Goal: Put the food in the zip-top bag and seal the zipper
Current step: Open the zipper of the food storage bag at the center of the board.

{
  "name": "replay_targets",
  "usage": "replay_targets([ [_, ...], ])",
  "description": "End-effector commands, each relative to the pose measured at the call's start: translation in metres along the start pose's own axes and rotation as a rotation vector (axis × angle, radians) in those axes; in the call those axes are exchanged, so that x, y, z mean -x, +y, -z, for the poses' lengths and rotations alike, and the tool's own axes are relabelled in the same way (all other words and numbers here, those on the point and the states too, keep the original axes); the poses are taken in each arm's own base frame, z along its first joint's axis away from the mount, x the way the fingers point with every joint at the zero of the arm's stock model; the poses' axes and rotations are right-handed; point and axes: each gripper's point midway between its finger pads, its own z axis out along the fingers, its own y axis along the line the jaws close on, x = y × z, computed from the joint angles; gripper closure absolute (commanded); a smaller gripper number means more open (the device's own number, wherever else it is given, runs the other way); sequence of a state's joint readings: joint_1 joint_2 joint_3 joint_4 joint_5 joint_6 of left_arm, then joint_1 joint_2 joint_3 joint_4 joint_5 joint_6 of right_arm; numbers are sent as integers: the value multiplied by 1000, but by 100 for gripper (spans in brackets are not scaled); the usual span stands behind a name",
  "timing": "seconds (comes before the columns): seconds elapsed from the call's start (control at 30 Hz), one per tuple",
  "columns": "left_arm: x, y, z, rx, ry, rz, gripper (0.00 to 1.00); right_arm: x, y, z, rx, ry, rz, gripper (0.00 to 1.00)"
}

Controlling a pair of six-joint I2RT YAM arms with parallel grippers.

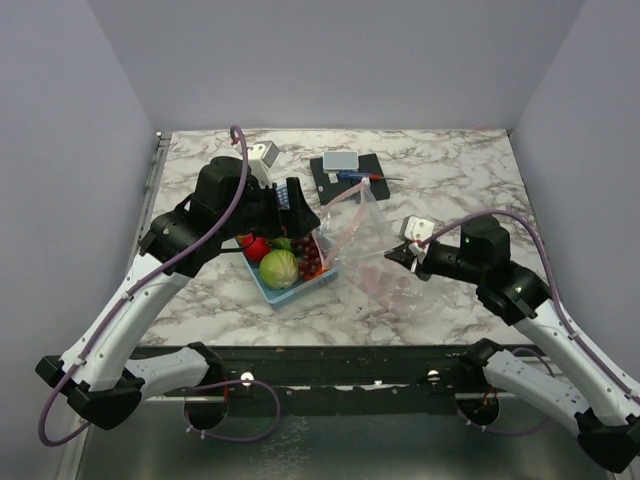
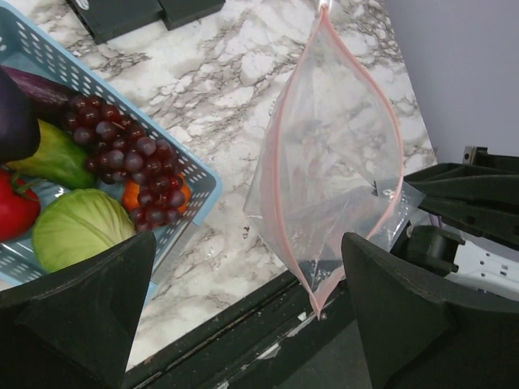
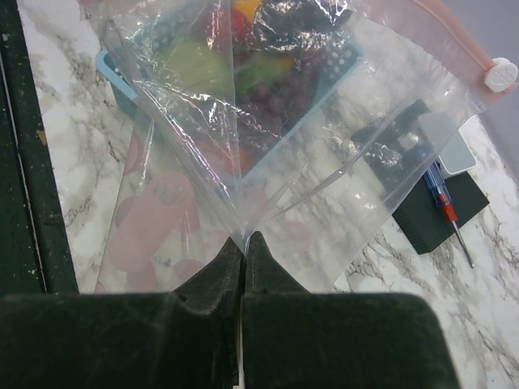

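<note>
I find my right gripper (image 3: 243, 243) clamped shut on a fold of the bag (image 1: 368, 250). It holds the bag raised off the table (image 1: 450, 180) just right of the basket (image 1: 300, 287), with the zipper (image 2: 274, 154) parted and the mouth gaping toward my left gripper (image 2: 243, 251). The left gripper hangs wide open above the basket's far corner, gripping nothing, and the basket's right wall lies just beside the bag's mouth. The food sits in the basket: cabbage (image 2: 81, 227), grapes (image 2: 130, 162), a red piece (image 2: 12, 207) and an orange piece (image 2: 130, 194) under the grapes; a black block (image 1: 345, 175) lies beyond the bag.
</note>
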State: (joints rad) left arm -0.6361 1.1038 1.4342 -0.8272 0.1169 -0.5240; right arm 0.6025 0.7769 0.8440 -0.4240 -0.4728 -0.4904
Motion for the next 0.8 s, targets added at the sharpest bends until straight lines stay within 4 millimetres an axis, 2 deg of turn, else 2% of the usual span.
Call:
replay_targets([
  [0.0,-13,-9,0,-55,70,23,3,14,1,1,28,-22,51,99],
  [0.17,-23,-4,-10,-44,103,45,9,20,-1,-5,33,-25,58,99],
  [0.43,-27,0,-21,-35,109,62,16,26,-1,-10,34,-27,97,99],
  [0.77,-40,8,-32,-19,140,63,39,30,3,-16,37,-43,109,99],
])
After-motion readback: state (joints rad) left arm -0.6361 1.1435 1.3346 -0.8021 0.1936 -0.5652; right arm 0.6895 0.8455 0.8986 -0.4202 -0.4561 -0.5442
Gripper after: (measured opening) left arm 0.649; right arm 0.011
